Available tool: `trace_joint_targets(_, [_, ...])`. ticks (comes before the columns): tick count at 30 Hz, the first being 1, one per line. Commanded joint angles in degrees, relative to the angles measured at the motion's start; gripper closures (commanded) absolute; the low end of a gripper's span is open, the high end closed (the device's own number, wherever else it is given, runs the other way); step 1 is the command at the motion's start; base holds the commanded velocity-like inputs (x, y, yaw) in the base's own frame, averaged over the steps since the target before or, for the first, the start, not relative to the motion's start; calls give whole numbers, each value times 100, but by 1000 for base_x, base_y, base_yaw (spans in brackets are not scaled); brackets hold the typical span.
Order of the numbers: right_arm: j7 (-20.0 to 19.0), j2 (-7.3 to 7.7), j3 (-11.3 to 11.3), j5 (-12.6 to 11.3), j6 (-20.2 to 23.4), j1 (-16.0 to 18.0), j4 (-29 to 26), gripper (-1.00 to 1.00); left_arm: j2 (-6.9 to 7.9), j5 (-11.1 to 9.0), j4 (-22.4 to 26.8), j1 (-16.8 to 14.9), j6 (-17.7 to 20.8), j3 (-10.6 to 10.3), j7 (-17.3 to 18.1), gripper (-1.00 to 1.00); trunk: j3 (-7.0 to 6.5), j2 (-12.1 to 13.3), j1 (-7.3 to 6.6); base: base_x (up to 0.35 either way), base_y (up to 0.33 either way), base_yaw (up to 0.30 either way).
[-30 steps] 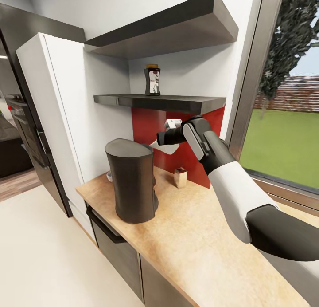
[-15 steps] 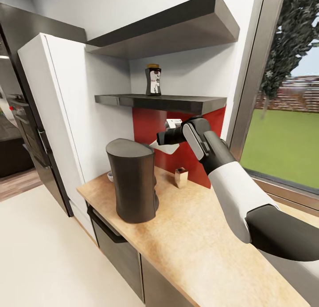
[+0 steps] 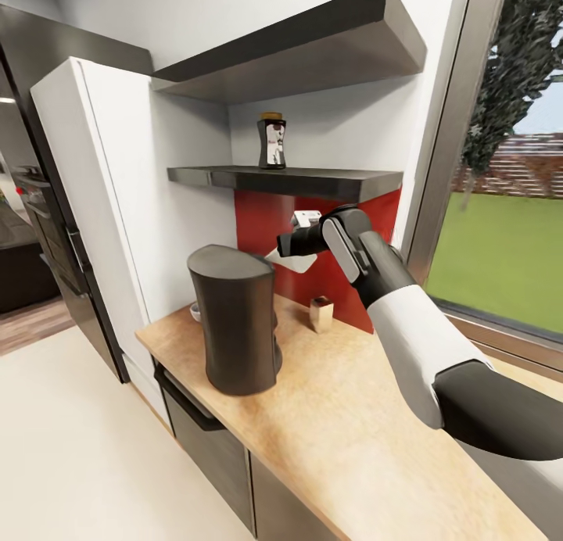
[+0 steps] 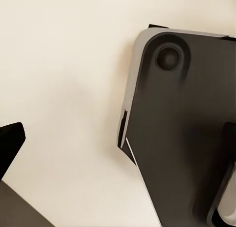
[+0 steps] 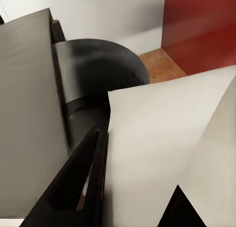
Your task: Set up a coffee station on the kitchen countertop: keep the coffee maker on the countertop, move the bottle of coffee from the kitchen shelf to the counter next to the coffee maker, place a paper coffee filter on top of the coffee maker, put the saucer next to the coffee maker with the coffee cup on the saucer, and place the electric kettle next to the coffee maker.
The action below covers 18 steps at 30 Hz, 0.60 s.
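Observation:
The dark-grey coffee maker (image 3: 232,322) stands on the tan countertop (image 3: 344,424) near its left end. My right gripper (image 3: 286,247) hovers just behind and above its flat top, shut on the cream paper coffee filter (image 3: 295,261). In the right wrist view the paper coffee filter (image 5: 162,148) spreads between the dark fingers (image 5: 73,187), with the coffee maker's top (image 5: 101,70) beyond it. The bottle of coffee (image 3: 271,141) stands on the black kitchen shelf (image 3: 313,183). My left gripper (image 4: 118,187) points at the pale floor, fingers wide apart.
A small white item (image 3: 194,313) peeks out behind the coffee maker; I cannot tell what it is. A small gold-brown box (image 3: 319,313) sits by the red backsplash (image 3: 258,220). A tall white cabinet (image 3: 94,205) stands left, a window (image 3: 500,244) right.
The whole picture has drifted slightly, so the camera moved. My right gripper still holds the filter at the same spot behind the coffee maker.

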<state>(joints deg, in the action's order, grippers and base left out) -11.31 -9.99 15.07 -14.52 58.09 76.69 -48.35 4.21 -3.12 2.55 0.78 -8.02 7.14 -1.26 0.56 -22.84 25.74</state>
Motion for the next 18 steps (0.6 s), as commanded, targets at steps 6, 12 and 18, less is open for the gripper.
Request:
trace_joint_targets(6, [21,0,5,-7,18,4,83,100,-7,-36,8,2,-7,15,3,-100,6,-8,4,86,60,0])
trace_joint_targets(12, [21,0,5,-15,18,4,89,100,-7,-37,8,1,-7,15,3,-100,6,-8,4,4,2,0])
trace_joint_targets(18, [23,0,5,-16,18,4,86,100,-5,-39,8,1,-7,15,3,-100,6,-8,4,0,0,0])
